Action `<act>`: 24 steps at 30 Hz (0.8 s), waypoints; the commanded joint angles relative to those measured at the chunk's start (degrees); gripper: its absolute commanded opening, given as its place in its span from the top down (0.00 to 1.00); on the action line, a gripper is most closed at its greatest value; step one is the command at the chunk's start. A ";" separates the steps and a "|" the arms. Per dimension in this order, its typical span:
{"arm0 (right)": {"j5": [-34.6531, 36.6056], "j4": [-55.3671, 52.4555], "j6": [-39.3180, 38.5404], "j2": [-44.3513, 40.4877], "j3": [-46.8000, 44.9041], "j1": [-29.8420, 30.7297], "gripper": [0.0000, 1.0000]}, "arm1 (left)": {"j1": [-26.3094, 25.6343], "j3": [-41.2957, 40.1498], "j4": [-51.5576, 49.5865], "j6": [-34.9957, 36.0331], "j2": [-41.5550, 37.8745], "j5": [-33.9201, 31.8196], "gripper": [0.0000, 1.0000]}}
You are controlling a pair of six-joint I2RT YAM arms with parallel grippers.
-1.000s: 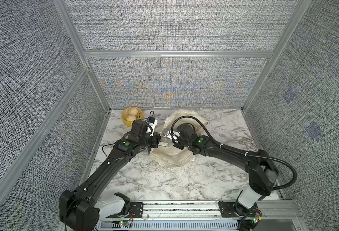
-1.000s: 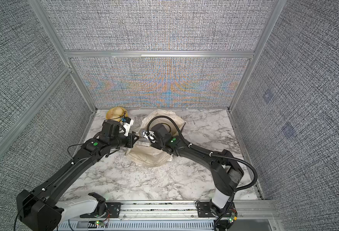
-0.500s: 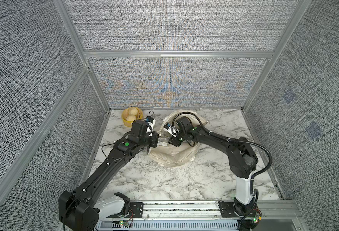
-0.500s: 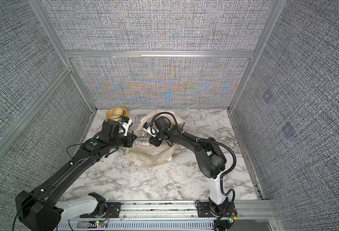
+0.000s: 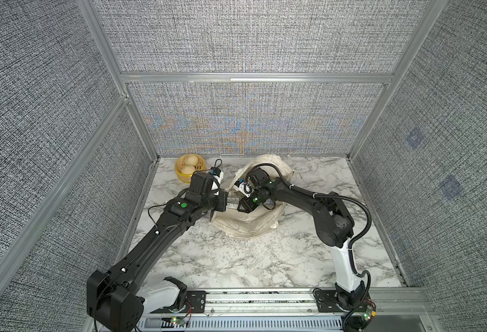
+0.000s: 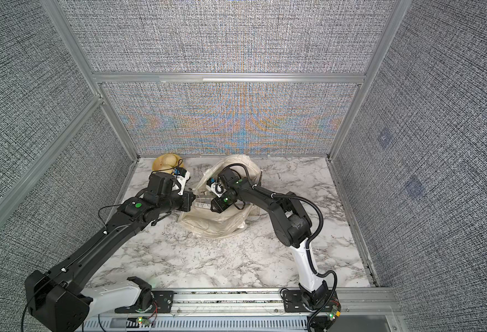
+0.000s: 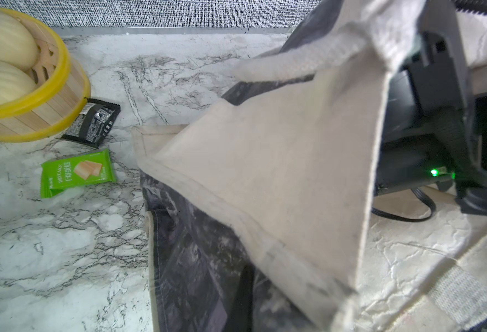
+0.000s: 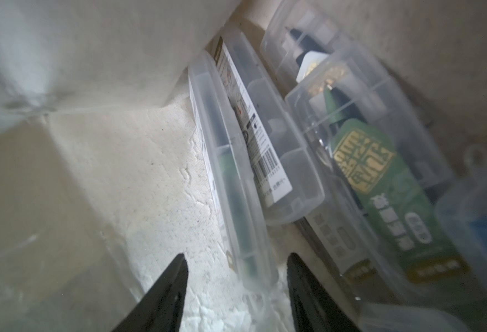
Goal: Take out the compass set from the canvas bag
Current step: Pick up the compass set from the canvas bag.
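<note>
Marble tabletop (image 5: 236, 264) is covered at the back by the cream canvas bag (image 5: 245, 227), whose rim is pinched by the left gripper (image 5: 226, 202) on an outstretched arm. The right gripper (image 8: 235, 258), on a sharply bent arm, is held inside the mouth with jaws spread either side of the compass set (image 8: 231, 178), a clear slim case lying in the bag among similar cases (image 8: 380, 172).

Both arms stretch up from the frame's lower edge and meet mid-frame. Left tool (image 5: 225, 204) pinches the bag (image 5: 248, 230) rim, closed tight; right tool (image 8: 236, 255) dips inside, jaws parted.
</note>
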 commanded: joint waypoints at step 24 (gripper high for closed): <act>-11.74 2.15 4.20 -1.26 -2.99 2.46 0.68 | 0.10 0.64 -3.04 1.35 0.92 0.40 1.00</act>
